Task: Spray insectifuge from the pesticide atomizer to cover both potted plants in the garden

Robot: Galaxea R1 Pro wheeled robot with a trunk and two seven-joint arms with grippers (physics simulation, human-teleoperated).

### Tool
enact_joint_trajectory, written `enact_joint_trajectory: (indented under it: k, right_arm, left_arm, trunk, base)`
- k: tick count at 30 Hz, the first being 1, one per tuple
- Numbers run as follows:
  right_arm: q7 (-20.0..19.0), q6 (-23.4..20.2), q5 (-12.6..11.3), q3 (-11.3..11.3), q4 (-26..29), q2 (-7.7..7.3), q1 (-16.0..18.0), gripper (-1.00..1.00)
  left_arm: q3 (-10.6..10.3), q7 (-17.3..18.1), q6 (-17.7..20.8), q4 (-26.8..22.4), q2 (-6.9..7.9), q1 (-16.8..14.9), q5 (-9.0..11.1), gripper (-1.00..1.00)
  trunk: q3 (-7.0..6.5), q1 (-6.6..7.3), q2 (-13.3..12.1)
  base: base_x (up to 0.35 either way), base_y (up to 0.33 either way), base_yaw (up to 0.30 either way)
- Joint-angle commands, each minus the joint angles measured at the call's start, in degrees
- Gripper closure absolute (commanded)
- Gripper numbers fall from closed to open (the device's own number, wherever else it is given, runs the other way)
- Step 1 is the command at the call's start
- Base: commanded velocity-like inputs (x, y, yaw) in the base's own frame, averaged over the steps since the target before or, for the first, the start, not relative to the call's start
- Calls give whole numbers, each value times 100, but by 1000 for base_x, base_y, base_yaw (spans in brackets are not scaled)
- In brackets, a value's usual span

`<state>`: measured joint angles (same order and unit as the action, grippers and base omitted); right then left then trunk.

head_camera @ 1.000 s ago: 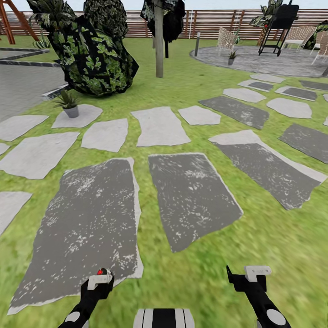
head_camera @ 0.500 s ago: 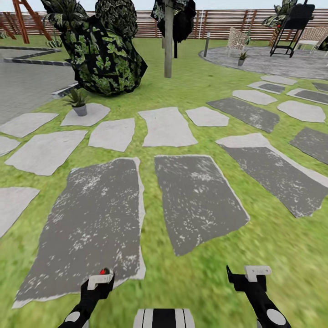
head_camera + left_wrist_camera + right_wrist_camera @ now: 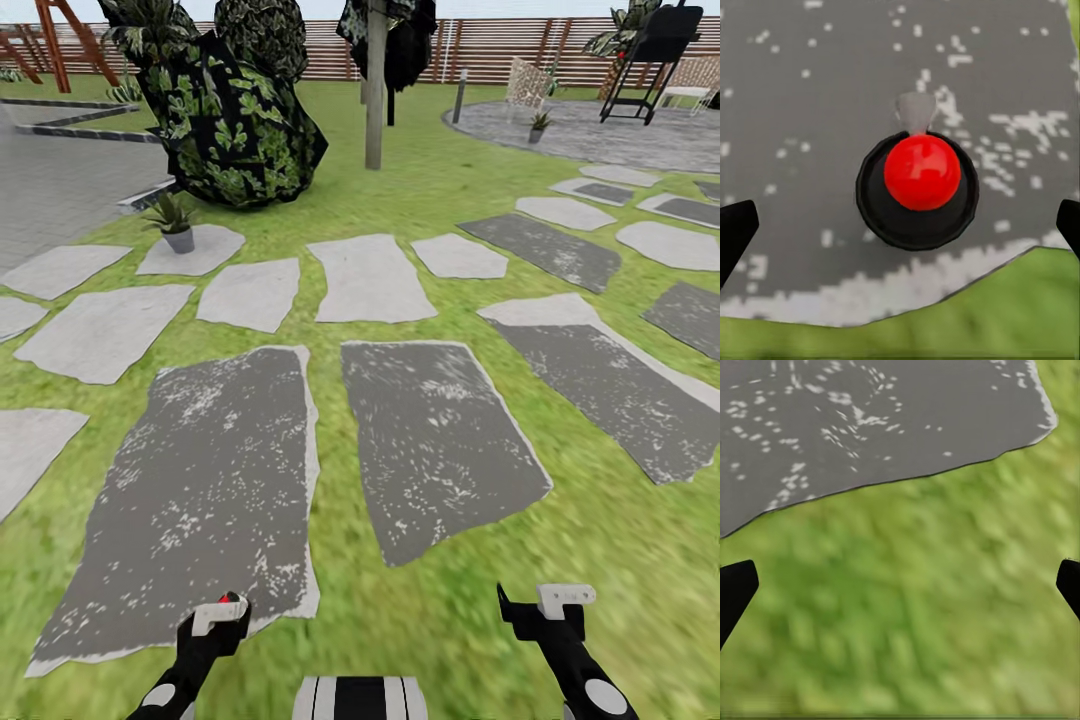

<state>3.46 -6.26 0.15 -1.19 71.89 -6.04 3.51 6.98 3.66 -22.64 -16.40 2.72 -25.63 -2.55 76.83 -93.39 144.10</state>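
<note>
The pesticide atomizer (image 3: 919,187), seen from above as a dark round body with a red top, stands on a dark stepping stone (image 3: 190,480) near its grass edge. My left gripper (image 3: 900,229) is over it, open, with its dark fingertips (image 3: 735,229) wide on either side and clear of it. In the head view the atomizer's red top (image 3: 226,600) peeks past my left gripper (image 3: 218,618). My right gripper (image 3: 545,605) is open over grass, holding nothing. One potted plant (image 3: 176,222) sits on a pale stone far left. The other potted plant (image 3: 540,124) stands on the round patio.
A big dark-leaved shrub (image 3: 235,110) and a tree trunk (image 3: 375,90) rise behind the stones. A grey bollard lamp (image 3: 460,95), chairs and a black grill (image 3: 650,60) stand by the patio. A brown slatted fence (image 3: 500,50) closes the far side.
The whole head view has slid a little to the right, so the camera has turned. Both arms keep their places in the picture. The red top sits slightly further right by the left gripper.
</note>
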Motion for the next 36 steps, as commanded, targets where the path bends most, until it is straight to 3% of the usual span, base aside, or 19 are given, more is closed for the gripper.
enact_joint_trajectory:
  k: [1,8,36]
  right_arm:
    - [23,-34,2,9,9,-2,1,-100]
    - [23,-34,2,13,9,-2,1,-100]
    - [23,-34,2,11,9,-2,1,-100]
  left_arm:
    - [48,38,-19,5,-2,-3,-26,-100]
    - [49,38,-29,6,-9,-3,-27,-100]
    - [49,38,-48,12,-17,0,-18,-100]
  trunk:
    - [27,-1,3]
    - [182,-19,12]
    - [182,-19,12]
  base:
    - [0,0,0]
    - [0,0,0]
    - [21,0,0]
